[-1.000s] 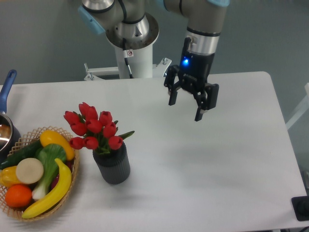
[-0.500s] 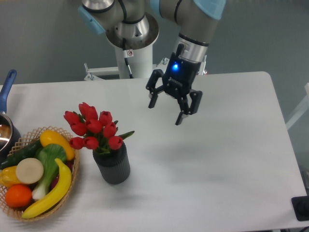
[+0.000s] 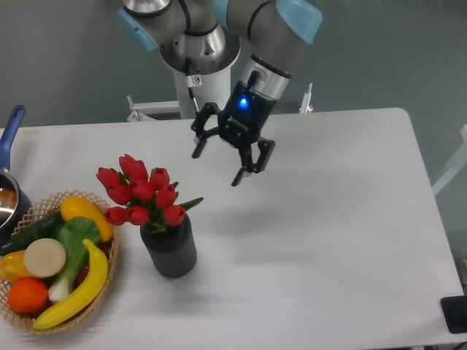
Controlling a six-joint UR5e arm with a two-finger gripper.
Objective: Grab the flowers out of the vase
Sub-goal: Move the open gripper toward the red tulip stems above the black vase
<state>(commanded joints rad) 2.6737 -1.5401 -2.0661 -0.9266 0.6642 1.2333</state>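
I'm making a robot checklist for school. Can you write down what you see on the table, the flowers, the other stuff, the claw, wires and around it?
Surface: white table, bare on the right.
Job's things: flowers standing in the vase, untouched.
Clutter: wicker basket of fruit and vegetables; pot at left edge.
Grippers: gripper open, in the air, up and right of the flowers.
Cables: a black one beside the robot base.
Surroundings: robot base, grey wall.

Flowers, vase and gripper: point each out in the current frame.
flowers (image 3: 140,194), fixed camera view, on a red bud mid-bunch.
vase (image 3: 171,251), fixed camera view, on its ribbed grey wall.
gripper (image 3: 217,165), fixed camera view, midway between the open fingertips.
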